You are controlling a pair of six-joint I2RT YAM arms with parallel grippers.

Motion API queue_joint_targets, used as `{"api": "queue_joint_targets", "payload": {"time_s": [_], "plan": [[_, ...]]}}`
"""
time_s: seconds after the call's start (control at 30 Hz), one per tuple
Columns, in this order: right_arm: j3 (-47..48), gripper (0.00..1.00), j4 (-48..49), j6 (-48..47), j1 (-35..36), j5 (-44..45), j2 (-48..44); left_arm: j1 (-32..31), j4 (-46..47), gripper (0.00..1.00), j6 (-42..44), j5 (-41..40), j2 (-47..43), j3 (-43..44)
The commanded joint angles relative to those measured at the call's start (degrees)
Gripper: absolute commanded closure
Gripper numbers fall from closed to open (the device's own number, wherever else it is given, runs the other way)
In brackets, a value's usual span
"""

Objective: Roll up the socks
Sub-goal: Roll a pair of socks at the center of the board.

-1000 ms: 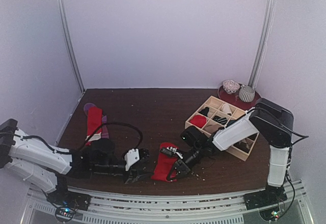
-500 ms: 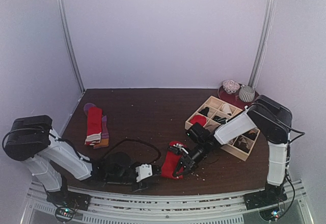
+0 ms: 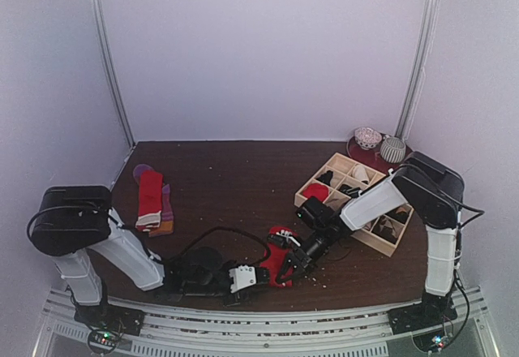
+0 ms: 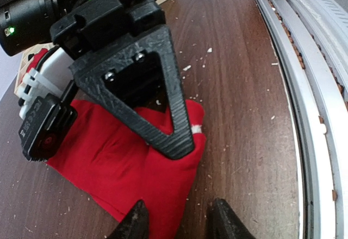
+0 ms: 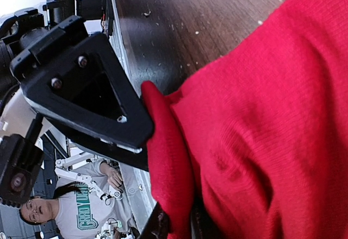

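Two claws now meet at the near edge. The left claw (image 4: 180, 221) (fingers spread, holding nothing) has swung in beside the red sock (image 4: 117, 165), which the right claw (image 5: 177, 224) pinches by a fold. The sock lies shorter and more bunched on the surface (image 4: 234, 60), so rolling seems under way. Farther back sit the wooden grid tray (image 3: 316, 177) and the other socks (image 3: 149, 195).

The top external view sits high behind both arm bases, looking down and forward over the whole counter (image 3: 243, 170). The left wrist view skims low along the counter, close in, facing the right claw (image 4: 168, 141). The right wrist view looks back the opposite way, nearer yet. All 3 views share the red sock (image 3: 280, 274).
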Motion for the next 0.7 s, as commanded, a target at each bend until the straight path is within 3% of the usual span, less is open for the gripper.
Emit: {"api": "queue_joint_targets", "payload": {"time_s": [0.0,0.17,0.27,0.4,0.6,0.67], "plan": [[0.4,0.88,-0.3,0.9,-0.1,-0.6,1.4,-0.8,2.4,0.62,0.9,1.5,2.4,2.6],[0.0,0.88,0.0,1.2,-0.1,-1.0,0.8,-0.8,1.4,0.68,0.0,-0.6,5.5,4.7],[-0.1,0.87,-0.4,1.0,-0.1,-1.2,0.0,-0.8,-0.8,0.85,-1.6,-2.4,7.6,6.4],[0.3,0.87,-2.6,-1.3,-0.1,-1.8,-1.6,-0.8,-2.8,0.99,-4.5,-4.6,8.6,6.1],[3.6,0.81,-15.4,-12.0,-0.6,3.2,-7.5,-0.8,-11.1,1.0,-12.5,-7.7,6.2,5.0],[2.7,0.79,-14.3,-12.7,-1.6,6.4,-12.5,-0.8,-17.7,1.0,-16.4,-7.5,3.1,4.9]]}}
